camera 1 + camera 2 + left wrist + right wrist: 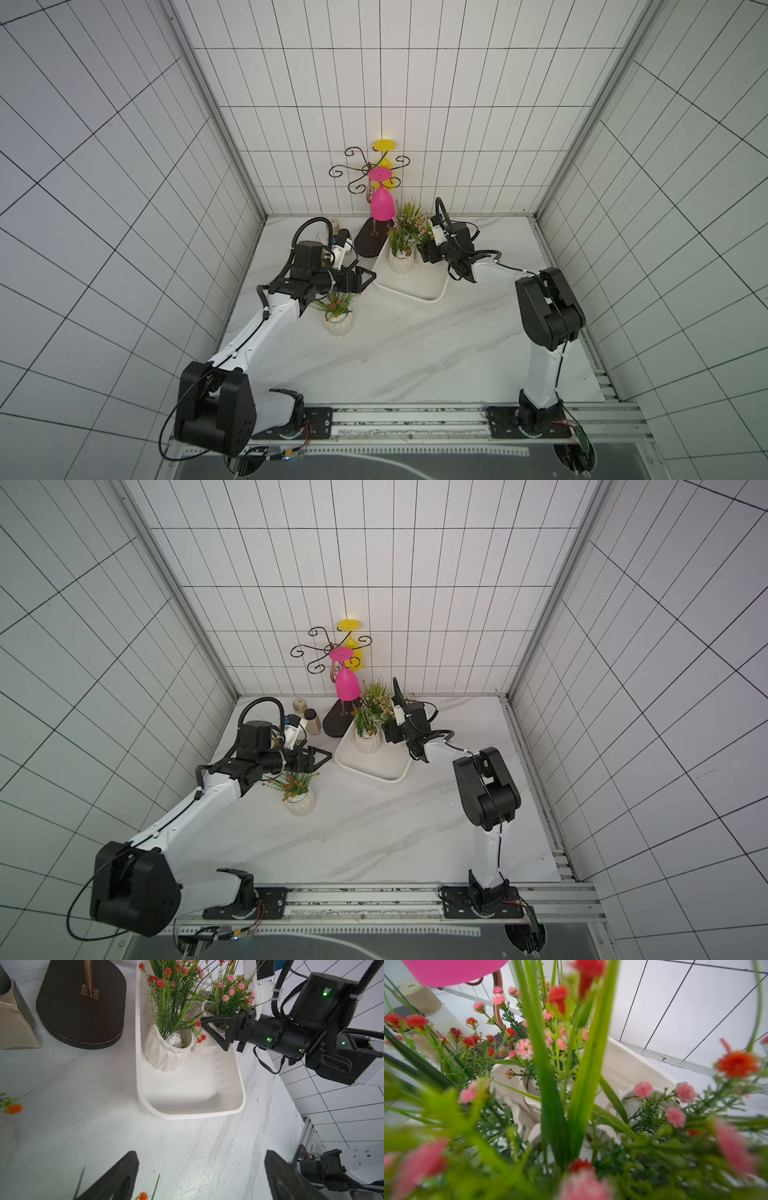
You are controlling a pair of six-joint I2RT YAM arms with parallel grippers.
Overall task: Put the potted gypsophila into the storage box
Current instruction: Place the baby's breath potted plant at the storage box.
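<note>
In both top views the storage box (409, 295) (374, 776) is sitting toward the back of the table. The red-flowered pot (401, 262) is standing inside it, and the right gripper (430, 254) is reaching in just beside that pot. The orange-flowered pot (338, 323) is waiting outside on the table, near the box. The left gripper (365, 279) is hanging just above its sprigs — a careless drop or swing there could be knocking it over.

Through the left wrist camera, the left gripper's fingers (122, 1176) are standing wide apart with nothing between them. Across the box, the right gripper is clamping the pink-flowered pot (204, 1048) near its rim, at the far end and tight beside the red-flowered pot. Whether it is resting on the box floor, I cannot tell. To my eye the danger is lying in the letting go. The stems are crossing, so a hasty pull-back could be dragging either pot over.

Through the right wrist camera nearly everything is foliage — no fingers are showing. The pink goblet (452, 970) is hanging off to the left, and a swing that way could be striking it.
</note>
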